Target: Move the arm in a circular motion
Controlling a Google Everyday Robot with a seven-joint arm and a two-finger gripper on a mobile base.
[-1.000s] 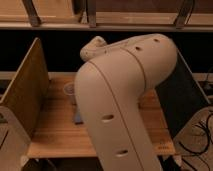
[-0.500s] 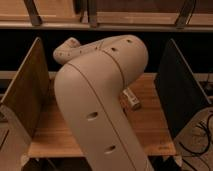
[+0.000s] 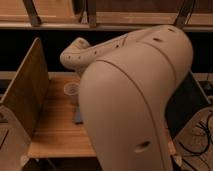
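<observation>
The arm (image 3: 135, 100) is a very large smooth cream-beige body that fills the middle and right of the camera view. It has small dark oval holes. It bends at the top right and narrows leftward to a knobby end (image 3: 76, 51) above the wooden table (image 3: 55, 132). The gripper is beyond that knobby end and does not show; its fingers are hidden.
A clear plastic cup (image 3: 71, 90) stands on the table beside a dark flat object (image 3: 78, 115) that the arm partly covers. A wooden side panel (image 3: 27, 95) stands at the left and a dark panel (image 3: 187, 102) at the right. Cables (image 3: 204, 134) lie at the lower right.
The arm's bulk has swung from the left-centre back to the right and looms larger. The cup, hidden half a second ago, shows again.
</observation>
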